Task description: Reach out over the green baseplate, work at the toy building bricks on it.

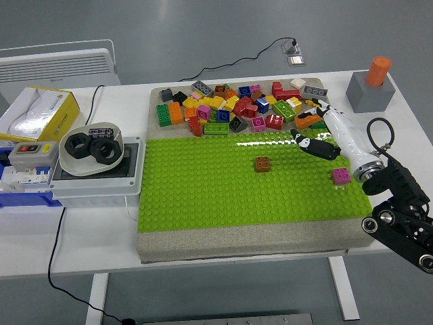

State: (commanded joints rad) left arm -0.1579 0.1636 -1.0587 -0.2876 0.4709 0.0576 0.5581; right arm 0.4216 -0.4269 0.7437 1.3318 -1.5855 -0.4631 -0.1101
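A small brown plastic building brick (263,164) is seated near the middle of the bright green studded baseplate (203,196); a small pink brick (341,175) sits near its right edge. Both are judged light, rigid and smooth, best pinched across the side walls and pulled straight up off the studs. The right hand (328,132) is held over the baseplate's far right corner, fingers (312,145) loosely extended, nothing gripped. A pile of mixed coloured loose bricks (243,105) is heaped just beyond on the beige board under the baseplate.
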